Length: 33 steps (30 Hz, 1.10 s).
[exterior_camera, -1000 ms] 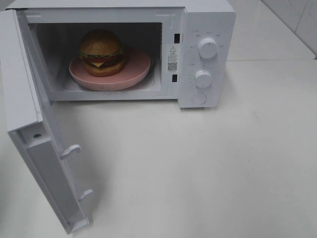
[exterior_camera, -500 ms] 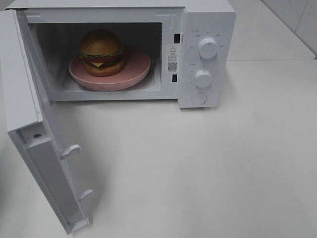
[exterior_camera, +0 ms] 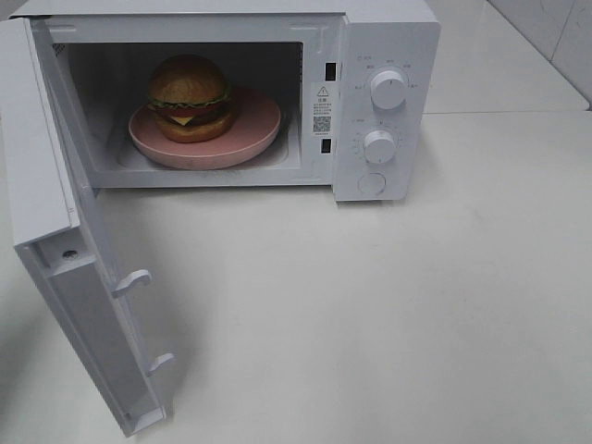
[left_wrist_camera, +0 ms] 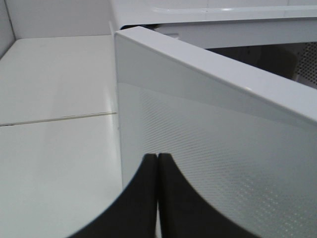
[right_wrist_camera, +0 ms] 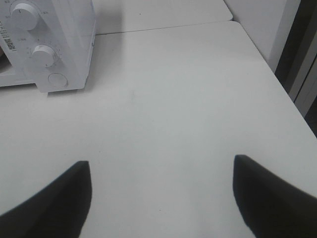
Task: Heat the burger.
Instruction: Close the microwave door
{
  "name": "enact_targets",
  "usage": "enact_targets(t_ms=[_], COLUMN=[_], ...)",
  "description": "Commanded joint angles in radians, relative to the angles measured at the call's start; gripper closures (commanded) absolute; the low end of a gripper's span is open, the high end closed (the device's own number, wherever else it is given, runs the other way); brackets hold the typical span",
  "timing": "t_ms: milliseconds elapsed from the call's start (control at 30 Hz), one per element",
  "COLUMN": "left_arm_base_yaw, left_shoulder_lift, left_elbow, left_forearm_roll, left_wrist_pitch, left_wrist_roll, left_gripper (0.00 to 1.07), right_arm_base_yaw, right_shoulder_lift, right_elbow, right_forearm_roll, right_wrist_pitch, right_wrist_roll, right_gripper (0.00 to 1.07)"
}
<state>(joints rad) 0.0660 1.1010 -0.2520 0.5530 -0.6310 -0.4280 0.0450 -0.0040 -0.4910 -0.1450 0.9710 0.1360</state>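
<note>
Near left: left gripper (left_wrist_camera: 157, 157), fingers pressed together on nothing, sits just beside the outer face of the swung-open door (left_wrist_camera: 213, 148) (contact unclear). Right gripper (right_wrist_camera: 161, 161), fingers wide apart, hangs over the table (right_wrist_camera: 163, 89) right of the microwave (exterior_camera: 388, 37). Far: burger (exterior_camera: 190, 97) on the pink plate (exterior_camera: 259, 125) inside the cavity, so the door likely needs pushing far-right, and the left arm is nearer.

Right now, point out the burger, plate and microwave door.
burger (exterior_camera: 189, 85), high view, top bun.
plate (exterior_camera: 259, 120), high view, bare right rim.
microwave door (exterior_camera: 92, 324), high view, inner face.
</note>
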Motion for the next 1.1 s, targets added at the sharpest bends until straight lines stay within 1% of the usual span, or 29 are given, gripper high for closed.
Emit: enact_targets(t_ms=[33,267,333,367,400,433,467,500,533,567,767,1100], left_arm_base_yaw=[0.0,-0.002,-0.018,-0.033,-0.065,-0.065,-0.083,-0.113,-0.113,-0.138,-0.196,-0.206], left_shoulder_lift=[0.055,0.087,0.086,0.086,0.086,0.086,0.086,0.086,0.086,0.086,0.086,0.087], left_elbow=[-0.007,-0.008,-0.008,-0.008,-0.008,-0.008,-0.008,-0.008,-0.008,-0.008,-0.008,-0.008], left_forearm_roll=[0.031,0.04,0.04,0.04,0.039,0.039,0.034,0.021,0.021,0.007,-0.016,-0.022], left_wrist_pitch=[-0.082,-0.141,-0.144,-0.142,-0.123,-0.123,-0.116,-0.103,-0.103,-0.096,-0.07,-0.074], left_wrist_roll=[-0.056,-0.055,-0.054,-0.053,-0.041,-0.041,-0.031,-0.004,-0.004,0.013,0.024,0.028], left_gripper=[1.07,1.07,1.07,1.07,1.07,1.07,1.07,1.07,1.07,1.07,1.07,1.07], right_arm_base_yaw=[-0.006,-0.006,-0.006,-0.006,-0.006,-0.006,-0.006,-0.006,-0.006,-0.006,-0.006,-0.006], right_shoulder_lift=[-0.027,-0.027,-0.027,-0.027,-0.027,-0.027,-0.027,-0.027,-0.027,-0.027,-0.027,-0.027], right_elbow=[0.003,0.003,0.003,0.003,0.003,0.003,0.003,0.003,0.003,0.003,0.003,0.003], right_forearm_roll=[-0.002,-0.002,-0.002,-0.002,-0.002,-0.002,-0.002,-0.002,-0.002,-0.002,-0.002,-0.002], right_wrist_pitch=[-0.007,-0.007,-0.007,-0.007,-0.007,-0.007,-0.007,-0.007,-0.007,-0.007,-0.007,-0.007], right_wrist_roll=[-0.008,-0.008,-0.008,-0.008,-0.008,-0.008,-0.008,-0.008,-0.008,-0.008,-0.008,-0.008], right_gripper=[0.31,0.31,0.31,0.31,0.31,0.31,0.31,0.31,0.31,0.31,0.31,0.31])
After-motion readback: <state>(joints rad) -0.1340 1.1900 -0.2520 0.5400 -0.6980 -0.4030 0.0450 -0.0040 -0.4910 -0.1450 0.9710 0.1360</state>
